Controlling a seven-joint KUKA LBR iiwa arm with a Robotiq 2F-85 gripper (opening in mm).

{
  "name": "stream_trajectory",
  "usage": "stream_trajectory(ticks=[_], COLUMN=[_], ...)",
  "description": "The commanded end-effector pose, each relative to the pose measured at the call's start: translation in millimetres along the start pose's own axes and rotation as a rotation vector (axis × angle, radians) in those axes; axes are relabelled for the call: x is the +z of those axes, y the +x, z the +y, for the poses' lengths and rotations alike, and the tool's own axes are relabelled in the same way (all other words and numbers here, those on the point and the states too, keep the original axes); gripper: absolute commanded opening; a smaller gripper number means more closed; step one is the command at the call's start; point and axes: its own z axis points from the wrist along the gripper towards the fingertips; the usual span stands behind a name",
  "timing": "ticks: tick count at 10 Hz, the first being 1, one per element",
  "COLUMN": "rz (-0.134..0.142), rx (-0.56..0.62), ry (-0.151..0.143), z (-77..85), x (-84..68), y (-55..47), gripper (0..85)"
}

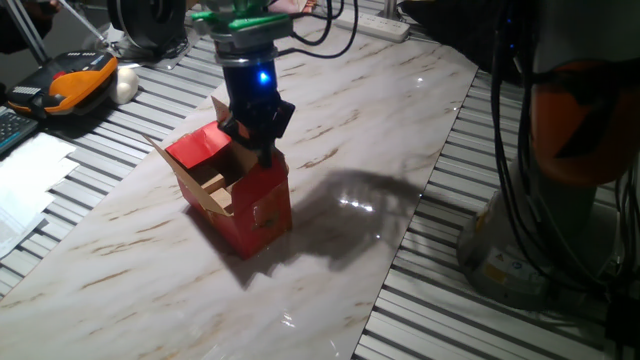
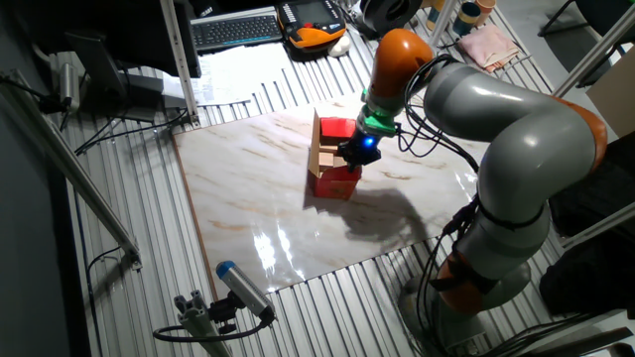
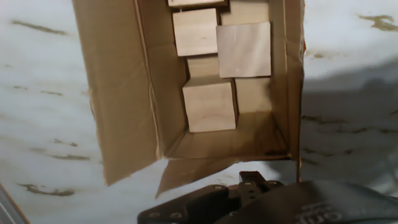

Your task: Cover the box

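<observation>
The box stands open near the middle of the marble board, red outside and brown inside, with its flaps up or splayed. One brown flap leans out on the left. My gripper hangs at the box's right rim, its black fingers close together with nothing between them. In the other fixed view the gripper sits over the box. The hand view looks straight down into the box, which holds several pale wooden blocks. A brown flap folds out just ahead of the gripper.
The marble board lies on a slatted metal table. At the far left are an orange-black device and white papers. A keyboard is at the back. Cables and the arm's base fill the right side.
</observation>
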Motion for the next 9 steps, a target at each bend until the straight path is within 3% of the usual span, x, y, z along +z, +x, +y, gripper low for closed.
stream_trajectory(ticks=[1,3,6,8,9], rz=[-0.018,-0.048,-0.069,-0.088,-0.090], rx=[0.002,-0.011,-0.011,-0.016,-0.017], ry=[-0.001,0.036,0.043,0.054,0.045], z=[1.7,8.2,13.3,16.1,17.0], x=[3.0,13.8,23.3,36.4,42.7], y=[-3.8,-18.0,-36.2,-42.9,-44.9], gripper=[0.0,0.0,0.0,0.0,0.0])
